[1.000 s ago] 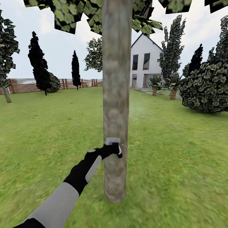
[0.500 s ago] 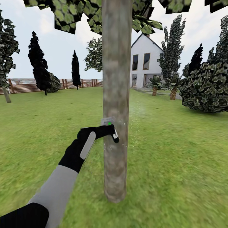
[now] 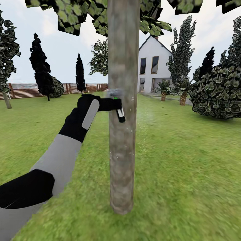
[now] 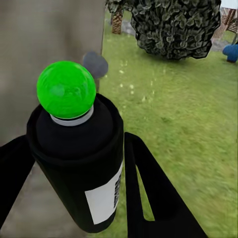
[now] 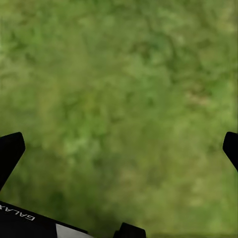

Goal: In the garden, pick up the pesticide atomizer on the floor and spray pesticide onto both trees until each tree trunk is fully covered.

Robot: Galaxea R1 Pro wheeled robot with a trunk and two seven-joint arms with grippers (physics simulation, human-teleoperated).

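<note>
**Spraying the near trunk: hold close, sweep even**

Sprayer (image 4: pixel 74 148) clenched in the left tool (image 3: pixel 112 105); in the left wrist view the two black fingers (image 4: pixel 148 183) bracket its dark body, green button on top, white label on its side. In the head view it sits right against the left face of the tree trunk (image 3: pixel 123 134), at roughly the height of the distant fence line. Fine pale specks float beside the trunk's right edge, likely spray mist. Whether the nozzle actually touches the bark, cannot tell.

Judgement: step in hand is coating this trunk. To do it well, keep the nozzle aimed square at the bark and just off it, work along the whole bare length in steady passes, and do not let the wrist roll the nozzle out toward the lawn (image 3: pixel 187 160). The far side of the trunk is hidden from the head; it may need the base to shift round.

Right tool (image 5: pixel 119 148) spread wide and empty, over plain grass.

Room: open lawn on all sides of the trunk, nothing near its foot. Big shrub (image 3: pixel 219 93) well off to the right, white house (image 3: pixel 154 65) and fence (image 3: pixel 26 89) far back. Leaf canopy (image 3: pixel 73 13) overhead caps any upward reach.
</note>
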